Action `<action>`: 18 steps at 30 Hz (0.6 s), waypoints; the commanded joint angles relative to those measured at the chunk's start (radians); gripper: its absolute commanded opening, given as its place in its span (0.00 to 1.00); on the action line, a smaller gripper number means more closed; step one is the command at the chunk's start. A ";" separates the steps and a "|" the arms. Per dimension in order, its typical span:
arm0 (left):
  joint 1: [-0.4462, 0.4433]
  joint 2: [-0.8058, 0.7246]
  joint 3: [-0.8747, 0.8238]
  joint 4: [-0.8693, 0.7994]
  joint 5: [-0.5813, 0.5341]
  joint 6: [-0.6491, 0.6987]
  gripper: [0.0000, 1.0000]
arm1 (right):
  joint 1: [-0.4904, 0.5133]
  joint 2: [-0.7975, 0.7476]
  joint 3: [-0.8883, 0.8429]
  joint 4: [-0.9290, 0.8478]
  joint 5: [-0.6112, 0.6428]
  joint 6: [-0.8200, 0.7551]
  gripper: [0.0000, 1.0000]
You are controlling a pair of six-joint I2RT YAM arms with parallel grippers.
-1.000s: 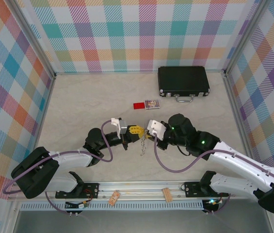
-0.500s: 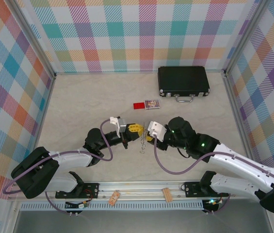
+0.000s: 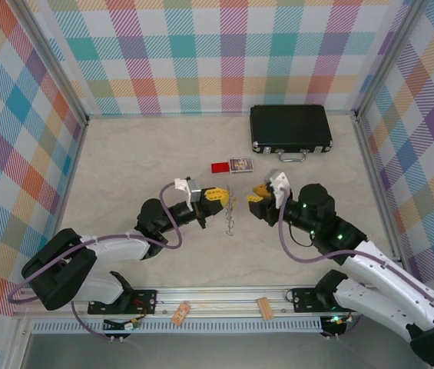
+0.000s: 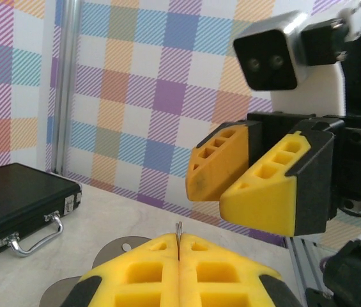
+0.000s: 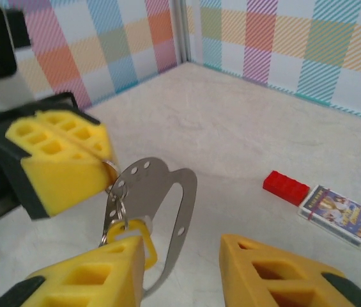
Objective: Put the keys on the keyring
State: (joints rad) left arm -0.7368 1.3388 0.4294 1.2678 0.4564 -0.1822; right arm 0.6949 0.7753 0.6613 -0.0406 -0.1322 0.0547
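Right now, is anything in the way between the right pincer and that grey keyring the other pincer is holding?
Nothing visible does. The keyring hangs from the shut left pincer, the key dangling beside it, and open air separates it from the open right pincer.

The grey oval keyring [image 5: 145, 181] hangs upright over the middle of the table [image 5: 244, 128]; the small yellow-headed key [image 5: 135, 224] dangles from little rings near its top.

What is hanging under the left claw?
A grey metal keyring hangs from the shut left claw, with a small yellow-headed key dangling beside it. The right claw's finger covers the key's blade.
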 commanded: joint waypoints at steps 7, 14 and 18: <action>0.005 0.025 0.107 0.073 -0.036 -0.079 0.00 | -0.159 0.117 -0.019 0.394 -0.428 0.312 0.36; 0.005 0.026 0.127 0.073 -0.041 -0.113 0.00 | -0.174 0.185 -0.006 0.504 -0.510 0.353 0.35; 0.005 0.024 0.126 0.074 -0.039 -0.120 0.00 | -0.179 0.213 0.002 0.524 -0.535 0.372 0.33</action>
State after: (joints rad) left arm -0.7372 1.3643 0.5266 1.2793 0.4240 -0.2771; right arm 0.5224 0.9768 0.6411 0.4034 -0.6025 0.3897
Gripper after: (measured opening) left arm 0.049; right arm 0.335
